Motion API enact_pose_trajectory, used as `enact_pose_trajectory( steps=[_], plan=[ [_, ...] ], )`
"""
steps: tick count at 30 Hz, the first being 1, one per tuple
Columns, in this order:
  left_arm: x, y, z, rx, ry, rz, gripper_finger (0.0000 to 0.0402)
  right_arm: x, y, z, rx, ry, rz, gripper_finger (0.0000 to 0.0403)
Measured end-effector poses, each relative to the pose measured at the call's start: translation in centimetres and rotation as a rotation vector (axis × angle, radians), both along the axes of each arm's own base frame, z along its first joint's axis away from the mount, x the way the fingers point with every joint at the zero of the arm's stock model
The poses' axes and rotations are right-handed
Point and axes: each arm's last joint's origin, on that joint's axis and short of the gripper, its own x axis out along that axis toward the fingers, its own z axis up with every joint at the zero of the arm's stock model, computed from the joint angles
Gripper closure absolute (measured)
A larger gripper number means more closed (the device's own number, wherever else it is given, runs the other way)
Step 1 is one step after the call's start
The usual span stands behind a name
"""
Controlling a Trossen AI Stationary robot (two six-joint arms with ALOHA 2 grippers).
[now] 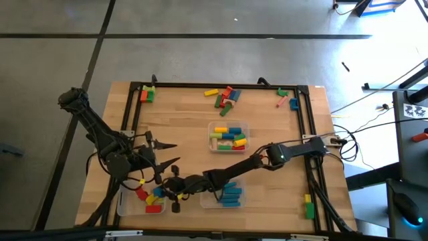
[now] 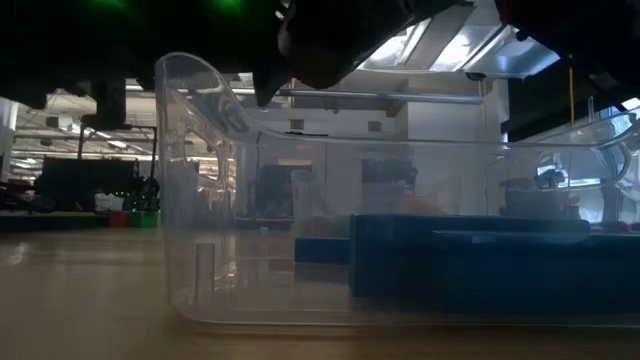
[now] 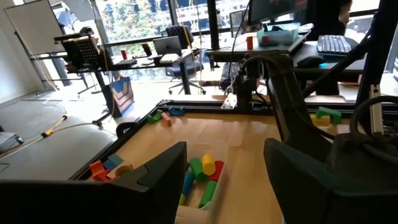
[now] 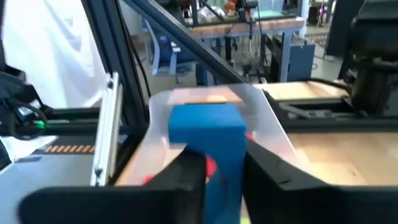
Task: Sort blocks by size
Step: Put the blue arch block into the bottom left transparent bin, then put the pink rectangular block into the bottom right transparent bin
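My right gripper (image 4: 224,180) reaches across the table to the near-left clear tray (image 1: 127,204), shut on a blue block (image 4: 208,127). That tray holds red and yellow blocks (image 1: 150,199). A near-middle tray (image 1: 227,204) holds blue blocks (image 2: 450,260), and a centre tray (image 1: 229,124) holds several mixed ones. Loose blocks (image 1: 224,97) lie along the far edge. My left gripper (image 3: 224,186) hovers open over the table's left part (image 1: 168,154), holding nothing. My right gripper pinches the blue block between its two fingers (image 4: 189,177) at the block's lower part (image 4: 224,165). The block's end (image 4: 208,124) sticks out past the fingertips. The block hangs over the tray's clear wall (image 4: 273,124); whether it touches anything below is hidden.
Black rails frame the wooden table (image 1: 294,167). More blocks sit at the far left corner (image 1: 147,94), far right (image 1: 287,102) and near right (image 1: 309,207). My right arm (image 1: 267,157) lies low across the near-middle tray. Cables hang off the table's right edge.
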Motion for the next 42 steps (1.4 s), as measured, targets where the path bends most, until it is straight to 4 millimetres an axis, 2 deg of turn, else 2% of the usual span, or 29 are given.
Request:
enact_pose_trajectory(
  steps=[8, 11, 14, 18, 28, 32, 36, 42],
  plan=[
    [0.0, 0.0, 0.0, -0.004, -0.001, -0.002, 0.0192, 0.1, -0.3, -0.4, -0.017, 0.034, -0.002, 0.0218],
    [0.0, 0.0, 0.0, -0.004, -0.001, -0.002, 0.0192, 0.0, -0.2, 0.0, -0.029, 0.052, 0.021, 0.0196],
    [0.0, 0.0, 0.0, 0.0, 0.003, -0.003, 0.0192, -0.3, -0.2, 1.3, -0.046, 0.085, 0.057, 0.0185],
    [0.0, 0.0, -0.1, 0.001, 0.003, -0.003, 0.0192, -0.7, -0.2, 3.2, -0.074, 0.097, 0.078, 0.0184],
    [-0.1, -0.2, 0.0, -0.001, 0.002, -0.009, 0.0192, -2.5, 1.8, 5.2, -0.203, 0.213, 0.134, 0.02],
    [-0.5, -0.6, 0.0, -0.001, 0.002, -0.034, 0.0192, -3.3, 2.2, 5.3, -0.244, 0.287, 0.153, 0.0207],
    [-0.7, -0.9, 0.0, 0.012, 0.005, -0.054, 0.0192, -3.9, 2.4, 6.3, -0.283, 0.303, 0.155, 0.0212],
    [-0.8, -1.0, 0.0, 0.016, 0.006, -0.061, 0.0192, -5.7, 2.6, 6.8, -0.335, 0.325, 0.172, 0.0221]
  ],
)
